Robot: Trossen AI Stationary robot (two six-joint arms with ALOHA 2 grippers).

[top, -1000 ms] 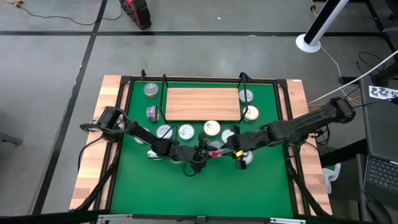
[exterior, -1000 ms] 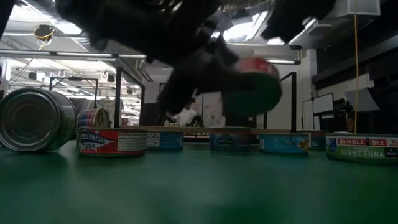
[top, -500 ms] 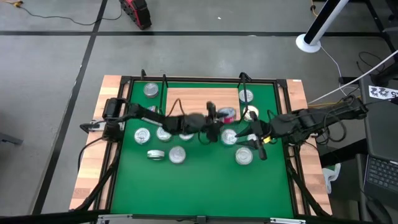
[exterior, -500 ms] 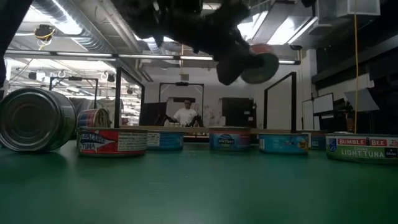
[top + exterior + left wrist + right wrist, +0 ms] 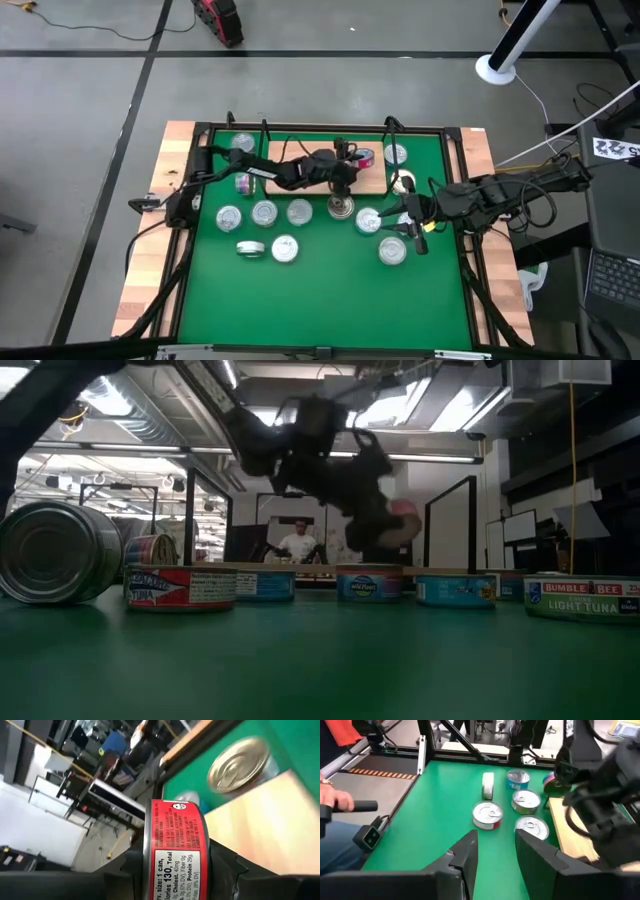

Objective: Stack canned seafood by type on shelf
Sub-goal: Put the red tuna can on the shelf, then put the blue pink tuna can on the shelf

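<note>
**Op:** Two arms in shot, what's each doing?

**Eng:** Your left gripper [image 5: 347, 168] is reached across from the left and sits over the right part of the shelf [image 5: 300, 160]. Its fingers [image 5: 134, 866] are clamped on a red-labelled tin [image 5: 172, 847], one pad on each flat face, with the label side towards the wrist camera.

**Op:** Is the tin down on the board?

**Eng:** No. In the low view the tin [image 5: 400, 525] hangs tilted, clear above the board and the row of tins in front of it.

**Op:** Right side?

**Eng:** Your right gripper [image 5: 415, 230] waits over the right part of the green mat [image 5: 330, 290], near the edge. Its fingers [image 5: 468, 851] are spread with nothing between them.

**Op:** The other tins?

**Eng:**
- All are on the mat.
- A row runs along the near side of the shelf, e.g. [image 5: 264, 211].
- Three more lie nearer you, e.g. [image 5: 285, 248].
- Two are left of the shelf; one of them [image 5: 244, 182] is on its side.
- Two are just right of it, including a gold-lidded tin [image 5: 403, 182].
</note>
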